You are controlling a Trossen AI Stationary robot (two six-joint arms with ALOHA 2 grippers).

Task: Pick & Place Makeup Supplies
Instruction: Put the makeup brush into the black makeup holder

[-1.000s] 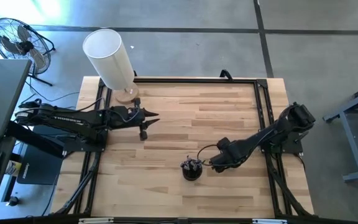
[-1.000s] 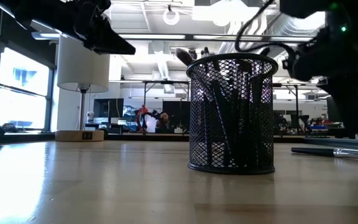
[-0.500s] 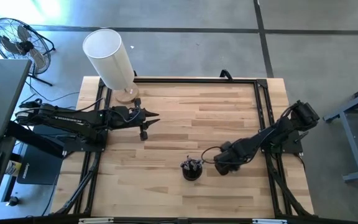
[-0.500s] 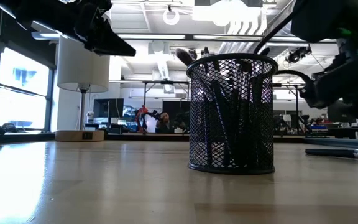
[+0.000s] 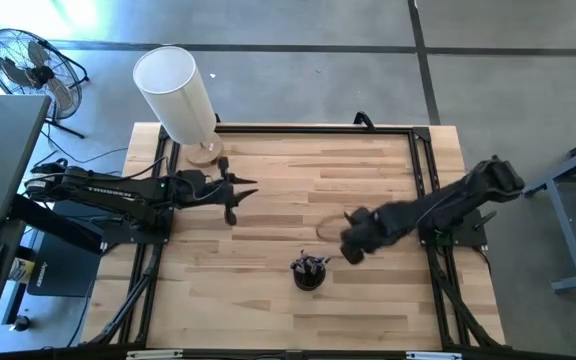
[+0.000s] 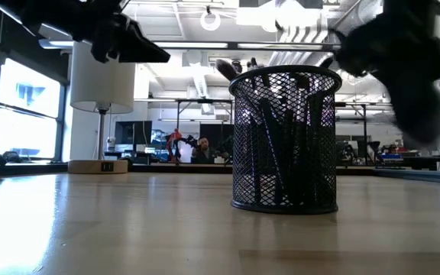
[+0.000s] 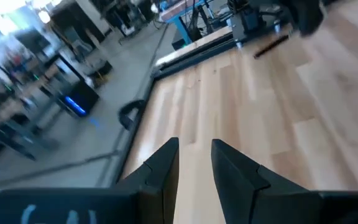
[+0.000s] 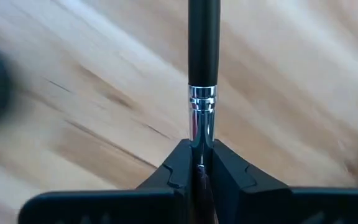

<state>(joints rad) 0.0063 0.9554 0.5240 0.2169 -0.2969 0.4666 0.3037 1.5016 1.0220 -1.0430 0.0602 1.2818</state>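
Note:
A black mesh cup (image 5: 308,272) (image 6: 285,137) stands near the middle of the table's near edge, and several makeup brushes stand in it. My right gripper (image 5: 353,238) (image 8: 201,152) hovers just to the far right of the cup, shut on one black-handled brush (image 8: 204,37) with a silver ferrule. In the low view this gripper (image 6: 411,69) is a blurred dark shape above the table. My left gripper (image 5: 240,190) (image 7: 194,155) waits above the table's left part, with a narrow gap between its fingers and nothing in it. My right gripper pinches the brush between its two fingers at the silver ferrule (image 8: 202,109). The black handle runs straight forward out of the fingertips, in line with the fingers. The head end is hidden between the fingers. The brush is lifted clear of the table.
A big white cylinder (image 5: 176,88) (image 6: 101,76) on a wooden base stands at the table's far left corner. Black frame rails (image 5: 418,160) run along the table's edges. Bare wood (image 5: 308,180) spreads between the two arms. A fan (image 5: 28,65) stands on the floor beyond the left side.
My right gripper dipped to the table just right of the cup, where a dark brush lay. It has since risen quickly and swung toward the far edge. The brush no longer lies on the table in the low view; it is lifted clear.

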